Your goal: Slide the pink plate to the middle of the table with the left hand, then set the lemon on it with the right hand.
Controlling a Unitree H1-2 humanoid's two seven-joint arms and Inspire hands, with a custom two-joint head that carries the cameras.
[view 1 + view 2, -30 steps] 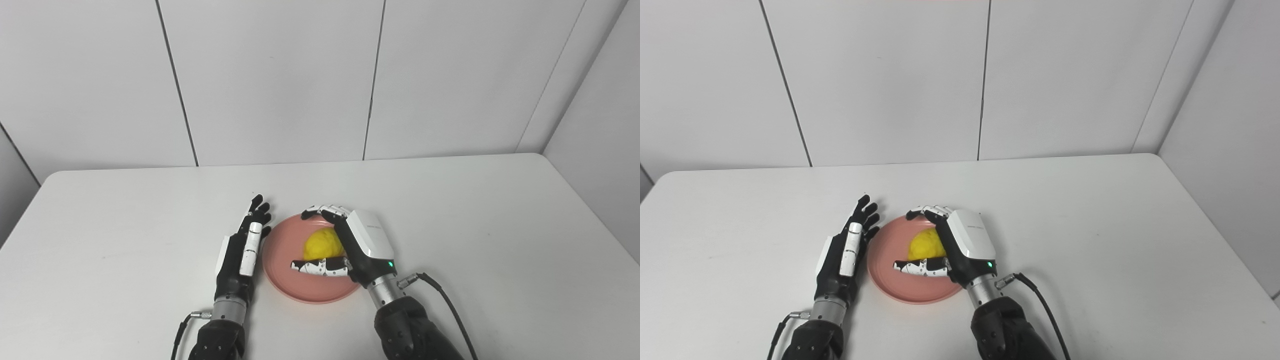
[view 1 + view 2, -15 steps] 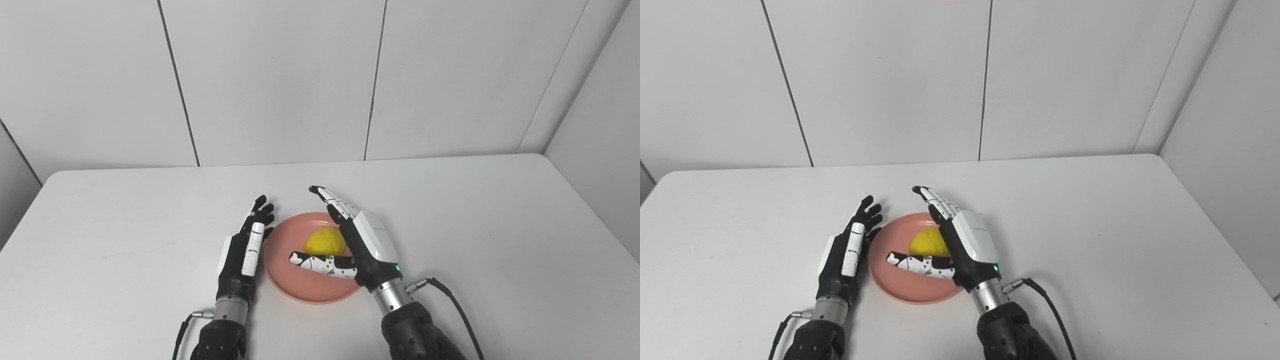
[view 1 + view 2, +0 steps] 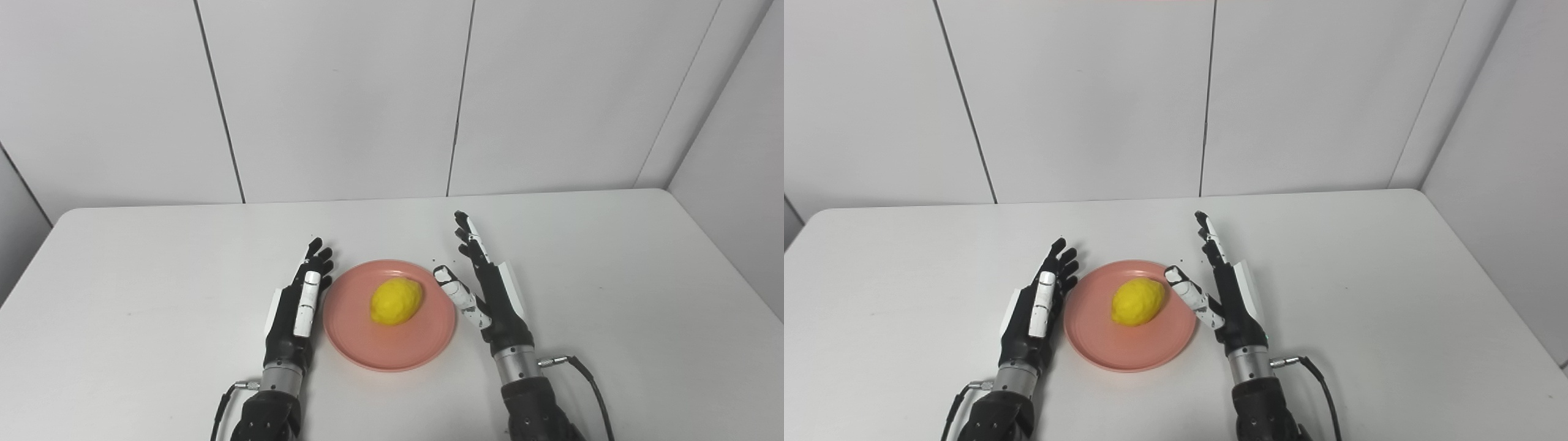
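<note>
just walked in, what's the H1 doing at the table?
It looks done with a plate-and-lemon task. The lemon lies on the pink plate near the middle of the white table. The right robot hand is open beside the plate's right edge, holding nothing. The left robot hand is open, flat along the plate's left edge.
</note>
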